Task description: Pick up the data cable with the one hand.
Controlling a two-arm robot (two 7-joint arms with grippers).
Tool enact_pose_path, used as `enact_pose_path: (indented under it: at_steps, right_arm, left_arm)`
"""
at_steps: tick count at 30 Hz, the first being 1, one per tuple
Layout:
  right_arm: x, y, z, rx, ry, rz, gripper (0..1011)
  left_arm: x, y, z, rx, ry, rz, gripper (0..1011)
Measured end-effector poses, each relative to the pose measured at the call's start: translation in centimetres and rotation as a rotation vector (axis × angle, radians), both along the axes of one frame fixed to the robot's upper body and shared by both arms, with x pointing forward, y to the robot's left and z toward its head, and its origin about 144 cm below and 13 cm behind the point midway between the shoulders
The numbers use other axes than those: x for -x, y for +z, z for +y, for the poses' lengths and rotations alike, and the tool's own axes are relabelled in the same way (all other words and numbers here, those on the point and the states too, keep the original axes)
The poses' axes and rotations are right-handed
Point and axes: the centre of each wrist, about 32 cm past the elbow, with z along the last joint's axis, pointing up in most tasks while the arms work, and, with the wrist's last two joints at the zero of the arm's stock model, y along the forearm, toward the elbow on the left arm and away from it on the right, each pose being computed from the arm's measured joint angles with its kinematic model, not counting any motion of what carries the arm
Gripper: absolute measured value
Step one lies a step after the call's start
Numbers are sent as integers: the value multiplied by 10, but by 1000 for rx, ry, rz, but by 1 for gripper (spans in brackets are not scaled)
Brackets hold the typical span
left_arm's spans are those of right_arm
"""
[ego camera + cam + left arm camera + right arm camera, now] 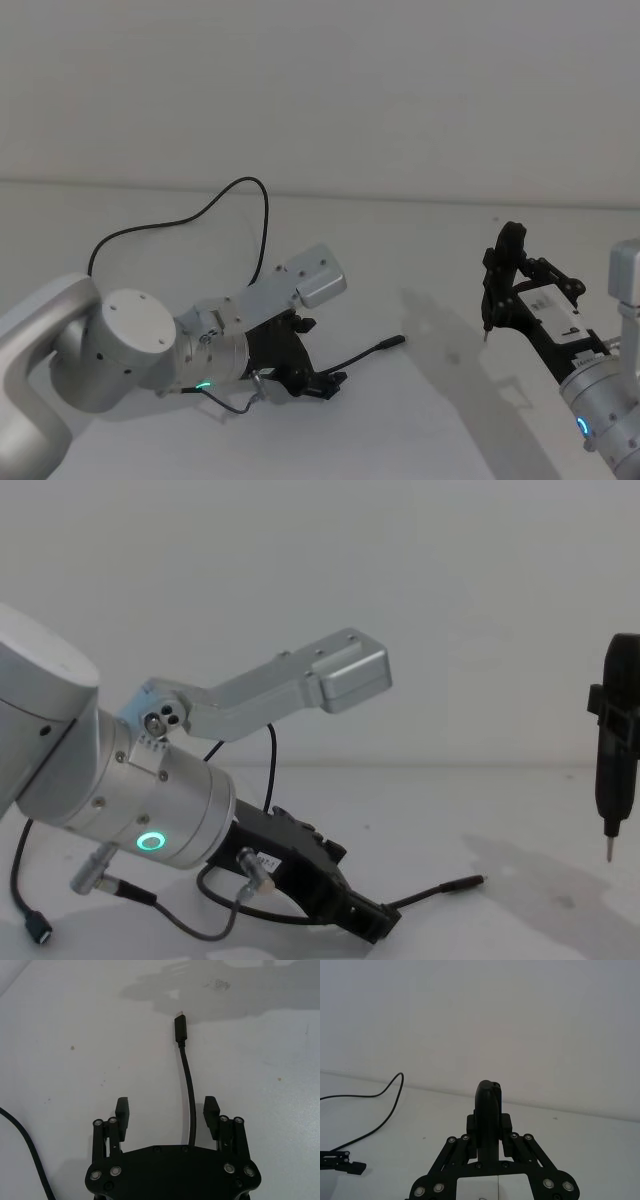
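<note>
Cord and claw sit close together low on the plain white table (420,420). The data cable (191,1090), a long, very thin black cord, ends in a small straight plug (180,1027) with a metallic tip. That end lies flat on the table in front of the robot, a little to its right.

The left gripper (167,1110) is a black angular plastic claw with two fingers, mounted on a fat silver cylinder with a green ring light (151,841). It reaches forward and down, close over the table. Its fingers (123,1110) are spread wide and hold nothing. In the left wrist view the cord runs between them, nearer one finger than the other. A narrow strip of table shows on either side of it, so neither finger touches it. The plug lies well past the fingertips, pointing away from the claw.

In the chest view the claw (375,920) slopes down to just above the surface, and the cable's plug end (450,887) stretches out beyond it towards the robot's right. Whether the fingertips touch the table I cannot tell.

From the head, the rest of the cord (265,230) rises behind the left arm in a tall loop, then curves down to the robot's left.

The right gripper (489,1090), a black linkage claw of the same build, is held up above the table on the robot's right, well apart from the cable. Its two fingers are closed on a black tool with a thin metal tip.
</note>
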Motion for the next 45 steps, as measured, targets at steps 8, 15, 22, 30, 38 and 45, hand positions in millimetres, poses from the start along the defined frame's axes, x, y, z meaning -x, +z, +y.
enact_pose_path:
  at_steps: [8, 15, 22, 30, 38, 45]
  right_arm:
    - [0, 0, 0, 0, 0, 0, 268]
    - [0, 0, 0, 0, 0, 0, 268]
    - [0, 0, 0, 0, 0, 0, 268]
    - [0, 0, 0, 0, 0, 0, 268]
    - [0, 0, 0, 0, 0, 0, 268]
    - [2, 4, -1, -4, 11, -22, 268]
  left_arm:
    - [-1, -2, -3, -3, 4, 3, 741]
    - [-1, -2, -4, -5, 6, 4, 517]
    - [-2, -3, -4, -6, 7, 5, 276]
    - [-2, -3, -5, -6, 8, 5, 76]
    - [-2, -3, -5, -7, 9, 5, 46]
    - [0, -3, -4, 2, 1, -10, 46]
